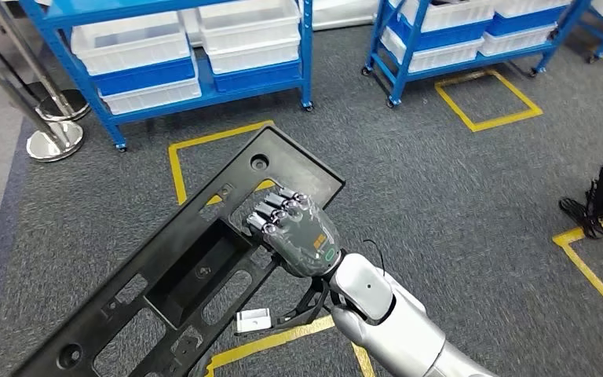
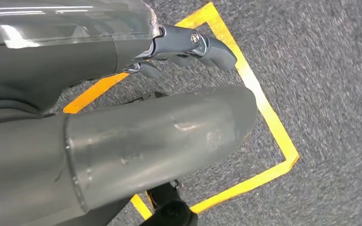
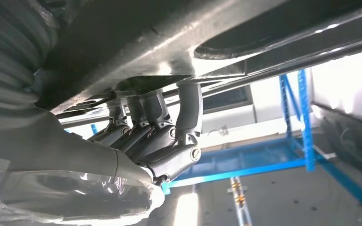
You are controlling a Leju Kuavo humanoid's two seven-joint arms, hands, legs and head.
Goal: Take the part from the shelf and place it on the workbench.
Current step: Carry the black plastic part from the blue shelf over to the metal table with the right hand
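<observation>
Matt black plastic part (image 1: 180,275), glossy silver arm (image 1: 396,318), rough grey carpet floor (image 1: 440,181), shiny metal stanchion bases (image 1: 53,141)

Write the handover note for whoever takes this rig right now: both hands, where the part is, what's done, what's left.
Right hand: grips the long black part by the edge of a cutout near one end; in the right wrist view its fingers hook up into the part from beneath.
Left hand: holds nothing, hangs over grey carpet with yellow tape lines.
Part: off the shelf, carried slanted above the floor. The blue shelves with white bins stand ahead.
Done: the pick from the shelf.
Left: find the workbench, carry the part there and set it down.
</observation>
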